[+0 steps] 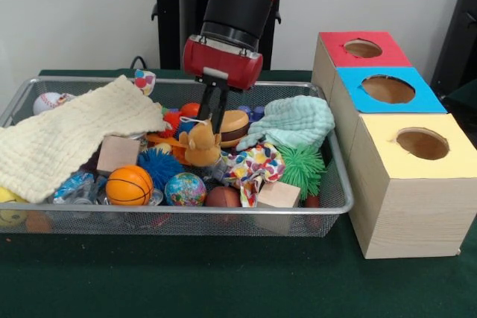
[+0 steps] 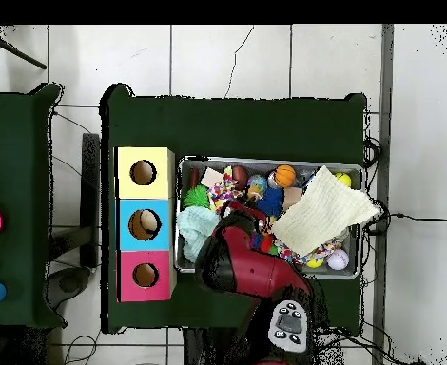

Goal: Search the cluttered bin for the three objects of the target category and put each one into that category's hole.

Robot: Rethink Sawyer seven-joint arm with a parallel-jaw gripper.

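From the front, the red and black arm comes down into the wire bin [image 1: 339,184], and its gripper [image 1: 213,118] hangs right over a little orange stuffed animal [image 1: 200,147] in the middle of the pile. The two dark fingers [image 1: 221,109] point down at a slant and sit close together, just above or touching the toy's head, but I cannot tell if they are pinching it or only near it. The toy sits on top of the other things, so it is easy to reach. Around it lie a basketball [image 1: 129,185], a globe ball [image 1: 185,189], a blue spiky ball [image 1: 159,164], a green spiky ball [image 1: 302,166], two wooden blocks and a toy burger [image 1: 234,127]. A yellow cloth [image 1: 71,133] and a mint cloth [image 1: 292,122] are spread over parts of the pile, so more toys may hide under them. Beside the bin stand three boxes with round holes: a red box [image 1: 361,49], a blue box [image 1: 386,88] and a yellow box [image 1: 419,144], where the found things must go. From above, the arm [image 2: 246,266] covers the middle of the bin [image 2: 270,162], so the gripper and the stuffed animal are partly hidden. The three boxes [image 2: 144,223] stand in a row touching the bin's side, close by so each drop is a short trip. I cannot tell if anything lies in the holes.
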